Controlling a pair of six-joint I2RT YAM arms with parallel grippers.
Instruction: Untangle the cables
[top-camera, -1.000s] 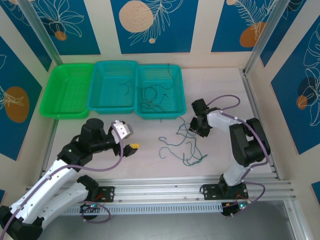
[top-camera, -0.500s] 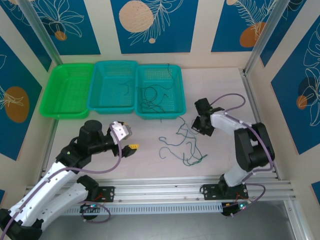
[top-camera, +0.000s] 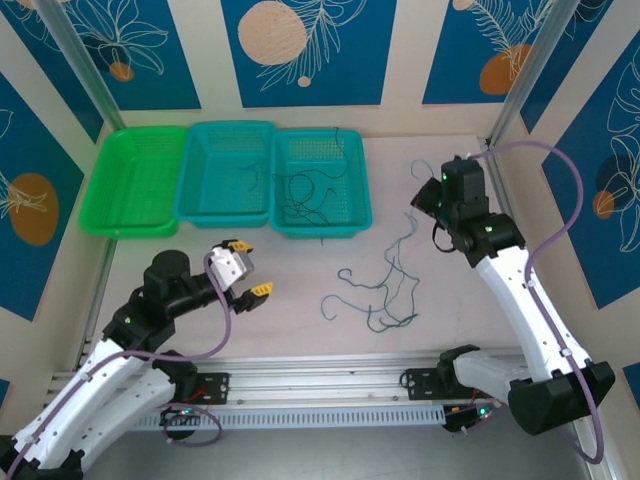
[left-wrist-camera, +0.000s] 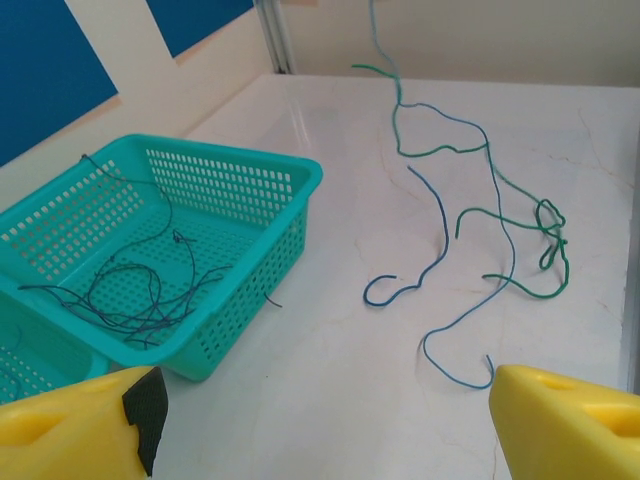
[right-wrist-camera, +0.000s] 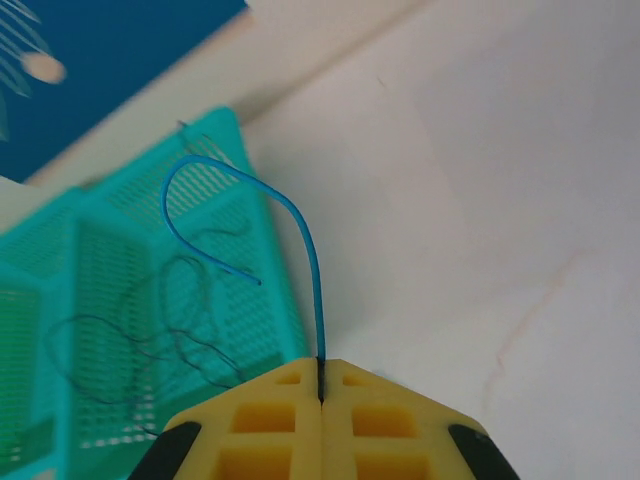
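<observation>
**Cables: one strand pinched and lifted, the rest lying on the table**

Item, cables (top-camera: 385, 290): we count a loose tangle of green and blue strands on the bare table (top-camera: 300, 270), near its middle and in front of the baskets. One strand rises from the tangle towards the right gripper (top-camera: 424, 197).

Item, right gripper: the jaws are pressed together on the blue cable (right-wrist-camera: 300, 230), which arcs up out of the yellow fingertips (right-wrist-camera: 290, 385). From above we cannot make out this pinch.

Item, left gripper (top-camera: 250, 268): the jaws stand wide with nothing between them, well left of the tangle.

Item, baskets: a green basket (top-camera: 140, 130), a middle basket (top-camera: 232, 127) and a right basket (top-camera: 318, 133) sit touching in a row along the far side. More thin cables lie in the right basket.

Edges and room: we see open table between the tangle and the right-hand rail (top-camera: 510, 230), and between the left gripper and the basket fronts.

Views: the left wrist camera separates the green cable (left-wrist-camera: 545, 235) from the blue one. It also shows one short strand end on the table just beside the basket wall (left-wrist-camera: 250, 310).
</observation>
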